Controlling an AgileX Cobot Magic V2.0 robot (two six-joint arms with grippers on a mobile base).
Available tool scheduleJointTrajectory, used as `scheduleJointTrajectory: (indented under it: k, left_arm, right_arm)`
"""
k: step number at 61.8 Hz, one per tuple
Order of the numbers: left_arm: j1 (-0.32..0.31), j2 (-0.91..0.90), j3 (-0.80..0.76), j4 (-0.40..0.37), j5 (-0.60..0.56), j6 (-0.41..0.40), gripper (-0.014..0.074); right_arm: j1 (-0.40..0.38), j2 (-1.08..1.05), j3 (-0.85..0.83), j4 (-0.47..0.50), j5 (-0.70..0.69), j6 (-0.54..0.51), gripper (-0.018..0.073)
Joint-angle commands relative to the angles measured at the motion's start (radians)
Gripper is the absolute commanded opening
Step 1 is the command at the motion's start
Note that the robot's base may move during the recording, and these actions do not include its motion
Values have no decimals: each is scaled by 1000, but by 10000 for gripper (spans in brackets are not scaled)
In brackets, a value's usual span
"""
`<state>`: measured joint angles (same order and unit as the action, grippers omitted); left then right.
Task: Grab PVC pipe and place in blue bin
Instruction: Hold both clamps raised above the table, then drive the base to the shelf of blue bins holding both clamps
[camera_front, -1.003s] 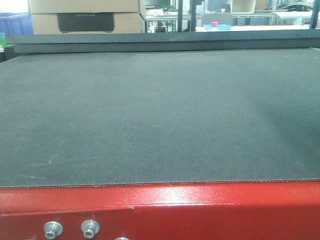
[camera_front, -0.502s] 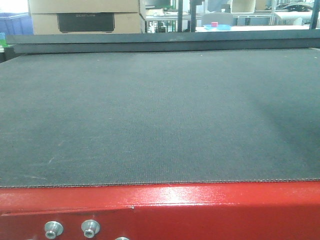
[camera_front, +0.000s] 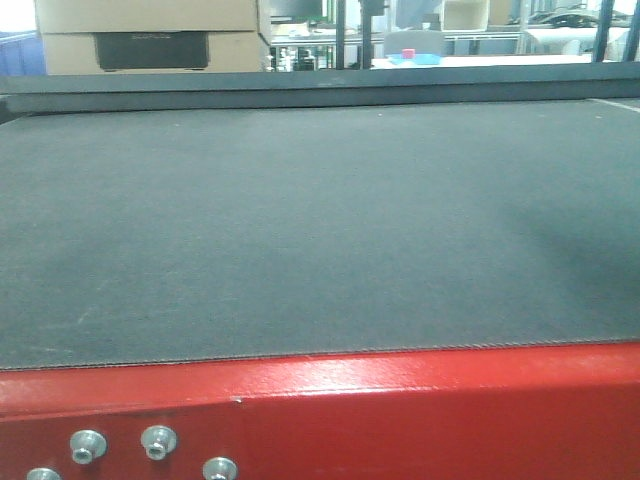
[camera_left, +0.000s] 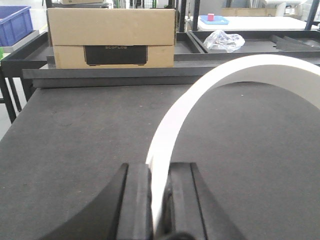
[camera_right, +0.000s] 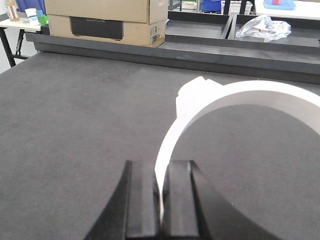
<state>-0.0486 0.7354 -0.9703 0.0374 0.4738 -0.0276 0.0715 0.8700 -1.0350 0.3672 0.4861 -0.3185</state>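
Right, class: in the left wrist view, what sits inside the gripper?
A white PVC pipe, clamped in the left gripper, arching up and rightward. Its lower edge is covered by the gripper, and its far end leaves the frame.

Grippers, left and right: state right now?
Left gripper: closed on the rim of a white pipe.
Right gripper: closed on a white pipe rim too; whether it is the same pipe cannot be told.

Dark grey, finely woven worktop with a glossy red frame; white pipe; tan box; blue bin.
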Motion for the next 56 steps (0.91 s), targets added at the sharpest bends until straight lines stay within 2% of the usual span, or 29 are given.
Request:
scheduleJointTrajectory:
  k: [1,56]
  left_arm:
    - [-3,-5,0,-3,-20,0,-111]
    - [-3,-5,0,-3,-20,0,-111]
  right_arm:
    - [1,-8,1,3,-23,-5,-168]
    - [1,-8,1,3,-23,-5,-168]
